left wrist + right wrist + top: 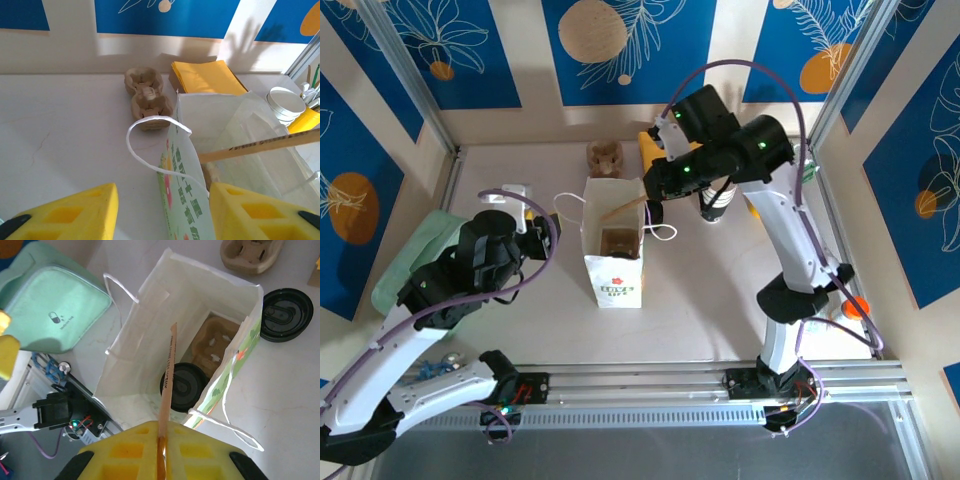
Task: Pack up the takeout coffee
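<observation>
Right tool [161, 450] pinching stir stick [169, 365]; takeout coffee [186, 390] below — inside bag [127, 355]

Two arms, same build: white moulded link shells w/ black joint housings, bases bolted to a silver aluminium rail w/ black brackets. Left arm [430, 300] has a lilac-purple cable looping from base up to wrist; right arm [770, 200] carries the same cable in a big arc over its black upper section. Green LEDs lit on right arm's black wrist block, one green + red wiring at each base. Left gripper [162, 210] fingers [75, 212] are bright yellow foam-like blocks w/ square recessed pockets, black trim at outer edges. Right gripper [161, 447] fingers [127, 452] identical: yellow, pocketed, black corners.
</observation>
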`<state>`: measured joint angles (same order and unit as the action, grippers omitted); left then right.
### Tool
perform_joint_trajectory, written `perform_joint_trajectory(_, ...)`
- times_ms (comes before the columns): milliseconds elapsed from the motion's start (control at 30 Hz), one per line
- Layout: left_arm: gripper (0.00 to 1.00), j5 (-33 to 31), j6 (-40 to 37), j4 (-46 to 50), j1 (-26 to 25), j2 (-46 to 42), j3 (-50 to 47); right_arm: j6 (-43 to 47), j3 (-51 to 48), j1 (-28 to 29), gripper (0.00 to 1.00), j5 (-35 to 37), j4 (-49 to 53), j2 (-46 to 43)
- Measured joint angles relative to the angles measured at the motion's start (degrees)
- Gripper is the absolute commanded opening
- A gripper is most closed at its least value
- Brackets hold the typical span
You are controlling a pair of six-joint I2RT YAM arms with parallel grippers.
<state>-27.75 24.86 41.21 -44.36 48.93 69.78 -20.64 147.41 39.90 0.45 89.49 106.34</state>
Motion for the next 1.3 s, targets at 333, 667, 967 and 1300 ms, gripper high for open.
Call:
perform_joint_trajectory(333, 0.51, 0.0, -1.0, 0.0, 0.0, 0.6, 0.0, -0.4, 5.2, 4.9, 0.11, 6.6, 1.4, 8.1)
perform_joint_trajectory(667, 0.51, 0.0, -1.0, 0.0, 0.0, 0.8, 0.0, -0.4, 5.5, 5.5, 0.14, 9.8, -0.1, 11.2)
perform_joint_trajectory(967, 0.51, 0.0, -1.0, 0.0, 0.0, 0.8, 0.0, -0.1, 5.5, 6.4, 0.27, 11.6, -2.9, 13.2)
perform_joint_trajectory(1300, 0.51, -0.3, -1.0, 0.1, 0.0, 0.7, -0.4, 4.6, 5.4, 5.8, 0.41, 25.9, -9.6, 13.1)
